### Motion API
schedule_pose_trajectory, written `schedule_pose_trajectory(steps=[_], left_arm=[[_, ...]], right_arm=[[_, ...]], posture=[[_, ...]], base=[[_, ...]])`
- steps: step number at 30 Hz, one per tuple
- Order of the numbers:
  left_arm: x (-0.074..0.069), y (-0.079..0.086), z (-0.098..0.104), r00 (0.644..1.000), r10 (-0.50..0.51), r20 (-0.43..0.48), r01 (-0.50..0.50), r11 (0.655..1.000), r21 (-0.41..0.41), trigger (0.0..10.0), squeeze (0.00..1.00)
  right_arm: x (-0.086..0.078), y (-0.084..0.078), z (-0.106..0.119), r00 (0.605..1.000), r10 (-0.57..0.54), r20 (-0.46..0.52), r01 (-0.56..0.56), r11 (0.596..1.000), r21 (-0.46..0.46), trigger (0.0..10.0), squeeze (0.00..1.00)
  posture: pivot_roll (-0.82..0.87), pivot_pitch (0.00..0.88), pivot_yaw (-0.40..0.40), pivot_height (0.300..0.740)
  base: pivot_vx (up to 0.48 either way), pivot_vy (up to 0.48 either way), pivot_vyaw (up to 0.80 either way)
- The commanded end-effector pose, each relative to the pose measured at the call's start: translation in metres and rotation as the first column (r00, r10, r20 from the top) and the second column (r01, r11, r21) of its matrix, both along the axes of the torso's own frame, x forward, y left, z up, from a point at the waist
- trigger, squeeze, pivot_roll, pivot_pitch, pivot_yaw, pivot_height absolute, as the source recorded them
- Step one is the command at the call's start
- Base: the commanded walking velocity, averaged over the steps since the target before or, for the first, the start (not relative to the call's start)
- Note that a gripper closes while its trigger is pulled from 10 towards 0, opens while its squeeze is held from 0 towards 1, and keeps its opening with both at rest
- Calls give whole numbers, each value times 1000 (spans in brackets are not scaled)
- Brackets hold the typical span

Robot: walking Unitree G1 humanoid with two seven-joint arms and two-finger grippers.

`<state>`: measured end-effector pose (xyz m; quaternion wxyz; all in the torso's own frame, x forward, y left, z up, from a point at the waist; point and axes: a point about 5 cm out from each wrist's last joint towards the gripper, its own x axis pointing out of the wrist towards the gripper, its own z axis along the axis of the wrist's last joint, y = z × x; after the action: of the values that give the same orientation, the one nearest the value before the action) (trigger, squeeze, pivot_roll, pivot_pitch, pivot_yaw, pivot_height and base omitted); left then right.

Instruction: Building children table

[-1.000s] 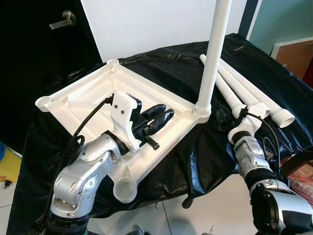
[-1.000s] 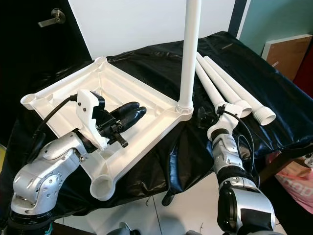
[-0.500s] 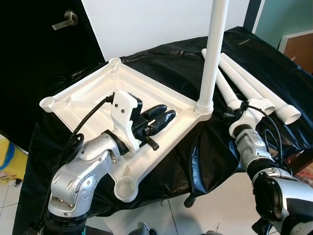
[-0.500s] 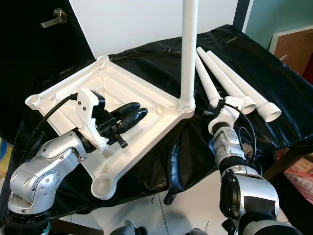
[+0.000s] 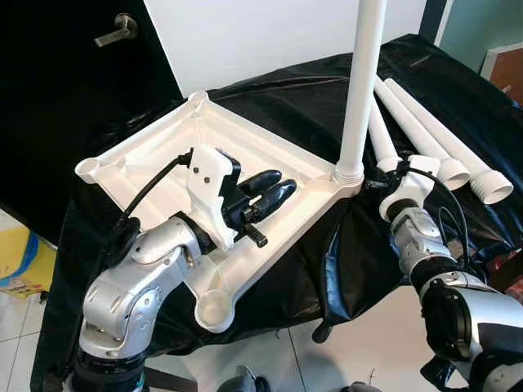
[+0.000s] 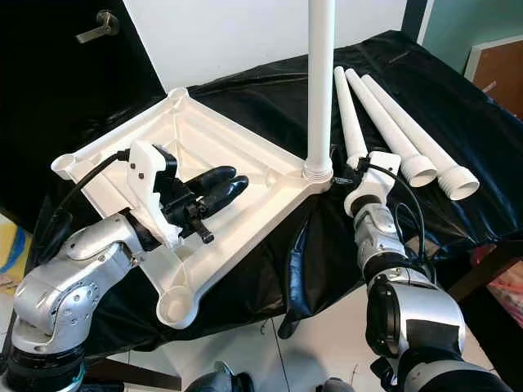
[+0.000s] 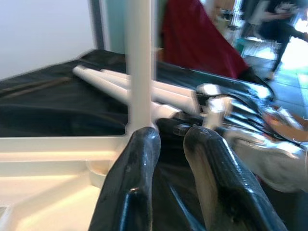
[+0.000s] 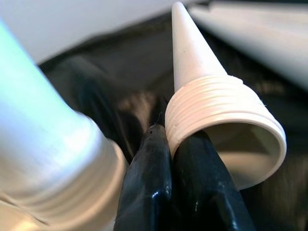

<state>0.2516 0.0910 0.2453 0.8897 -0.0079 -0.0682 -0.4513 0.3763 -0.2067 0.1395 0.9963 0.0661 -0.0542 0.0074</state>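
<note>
No text, label, brand, number or sign could be read on anything in these views.

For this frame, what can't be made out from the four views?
- Top of the upright white plastic table leg: cut off by the upper edge of both eye views.
- Right gripper: one black finger is inside the threaded end of a loose white leg, the other outside it; whether they pinch it is unclear in the close wrist view.
- People behind the black-covered table: blurred in the left wrist view.
- White upside-down tabletop: part hidden by the left gripper.
</note>
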Motion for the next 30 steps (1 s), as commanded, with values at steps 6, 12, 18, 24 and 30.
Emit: schedule_pose_trajectory(steps=[6,12,18,24,30], left_arm=[[21,12,7,976,217,0,-217,974,-64,10000,0],[38,-4,37,987,155,50,-145,975,-167,10000,0],[46,-10,55,989,111,93,-89,973,-213,10000,0],[58,-12,75,984,101,146,-64,969,-238,10000,0],[73,-5,90,979,124,160,-75,958,-278,10000,0]], right_arm=[[7,9,39,980,56,190,-41,996,-80,10000,0],[8,29,112,859,135,494,-43,980,-194,10000,0],[-4,48,157,726,187,662,-22,968,-249,10000,0],[-31,66,206,532,224,817,10,963,-270,10000,0],[-66,76,250,308,254,917,69,955,-288,10000,0]], posture=[[72,74,127,740],[26,56,107,740],[6,51,107,740],[-14,42,124,740],[-39,40,145,740]], base=[[0,0,0],[0,0,0],[0,0,0],[0,0,0],[0,0,0]])
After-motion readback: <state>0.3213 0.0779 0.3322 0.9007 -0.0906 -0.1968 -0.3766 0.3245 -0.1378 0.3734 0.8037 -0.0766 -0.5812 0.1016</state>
